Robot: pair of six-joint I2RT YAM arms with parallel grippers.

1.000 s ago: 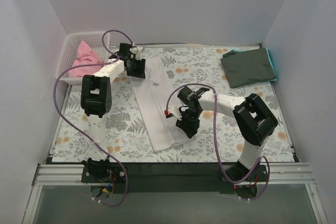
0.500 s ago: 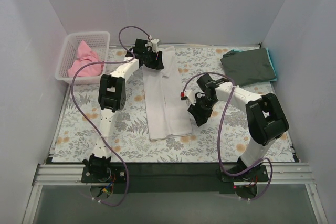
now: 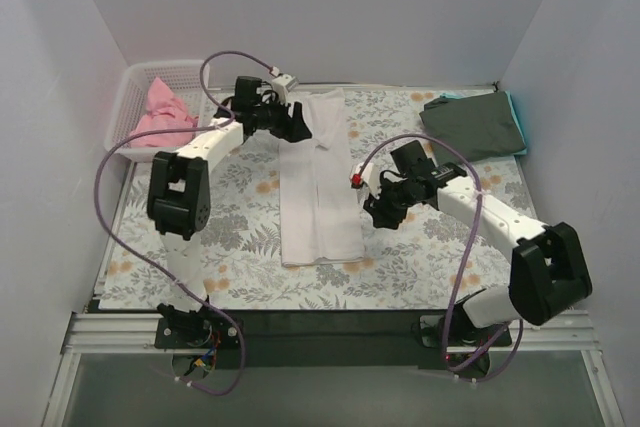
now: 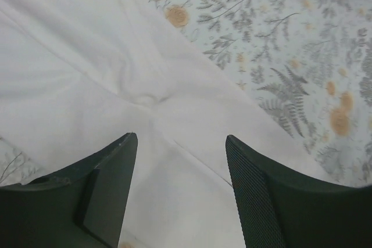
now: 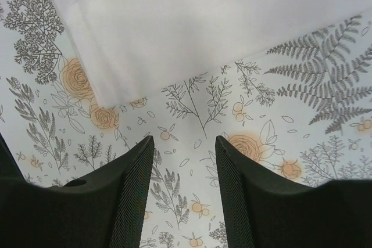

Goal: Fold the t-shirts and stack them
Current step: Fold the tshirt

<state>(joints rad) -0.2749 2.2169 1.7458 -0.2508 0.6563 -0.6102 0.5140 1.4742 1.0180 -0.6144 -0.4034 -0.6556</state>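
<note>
A large white t-shirt (image 3: 318, 182) lies in a long narrow strip down the middle of the floral table cloth. My left gripper (image 3: 291, 125) hovers over its far left edge. In the left wrist view this gripper (image 4: 180, 139) is open, with white cloth (image 4: 87, 56) between its fingers. My right gripper (image 3: 384, 209) is just right of the strip's lower half. In the right wrist view it (image 5: 185, 139) is open over bare table cloth, the white shirt's edge (image 5: 192, 21) ahead of it. A pink t-shirt (image 3: 165, 112) lies in the basket. A dark grey-green t-shirt (image 3: 475, 127) lies folded at the back right on a teal one (image 3: 517, 110).
The white lattice basket (image 3: 128, 95) stands at the back left corner. White walls close the table on the left, back and right. The floral table cloth (image 3: 440, 257) covers the whole surface. Purple cables loop above both arms.
The white shirt went from lying at a slant to lying straight and further right. Both grippers have widened. The right one moved off the shirt's edge to the right.
</note>
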